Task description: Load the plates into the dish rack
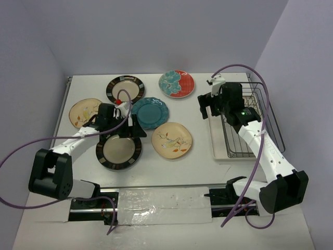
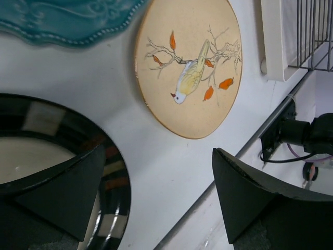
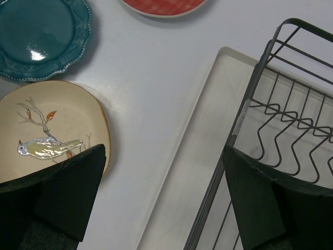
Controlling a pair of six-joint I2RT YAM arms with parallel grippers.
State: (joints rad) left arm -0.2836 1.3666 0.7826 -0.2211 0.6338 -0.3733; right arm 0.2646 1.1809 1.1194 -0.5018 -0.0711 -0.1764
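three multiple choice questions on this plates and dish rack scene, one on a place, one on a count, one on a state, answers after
1. The rectangular dark wire dish rack stands at the white table's
A. left side
B. centre
C. right side

2. How many round dinner plates lie on the table?
A. four
B. six
C. eight

3. The left gripper is
A. open over the rim of the cream plate with the black-brown striped rim
B. shut on a plate's rim
C. shut, holding nothing

1 C: in the top view it sits right of every plate.
2 B: six show there, none in the rack.
3 A: the left wrist view shows its fingers wide apart, nothing between them.
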